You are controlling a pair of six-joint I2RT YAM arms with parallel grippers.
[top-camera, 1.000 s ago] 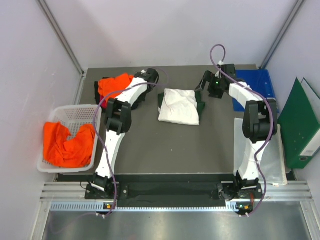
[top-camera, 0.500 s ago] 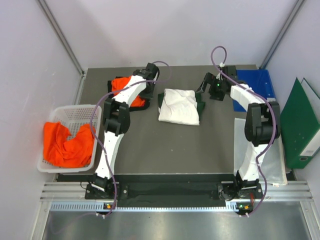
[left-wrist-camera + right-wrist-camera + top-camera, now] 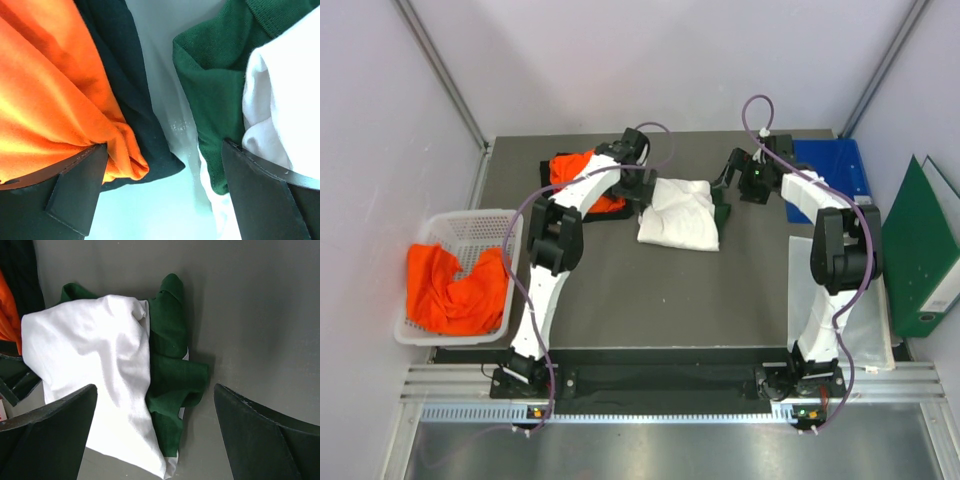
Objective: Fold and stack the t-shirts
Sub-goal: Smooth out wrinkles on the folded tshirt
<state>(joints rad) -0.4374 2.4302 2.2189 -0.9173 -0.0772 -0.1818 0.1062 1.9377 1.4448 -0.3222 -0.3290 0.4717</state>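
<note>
Two tools open beside the shirts at the far side of the table (image 3: pixel 650 300).
The left tool (image 3: pixel 162 150), its jaws apart, sits low in the gap between the orange shirt (image 3: pixel 582 172) and the roughly folded white shirt (image 3: pixel 678 212) with green sleeves. One finger lies close against the orange cloth, the other against a green sleeve. The right tool (image 3: pixel 155 390), jaws wide apart and gripping nothing, hovers over the white shirt's right side. A second orange shirt (image 3: pixel 455 290) lies crumpled in the basket (image 3: pixel 470 225) at the table's left edge.
</note>
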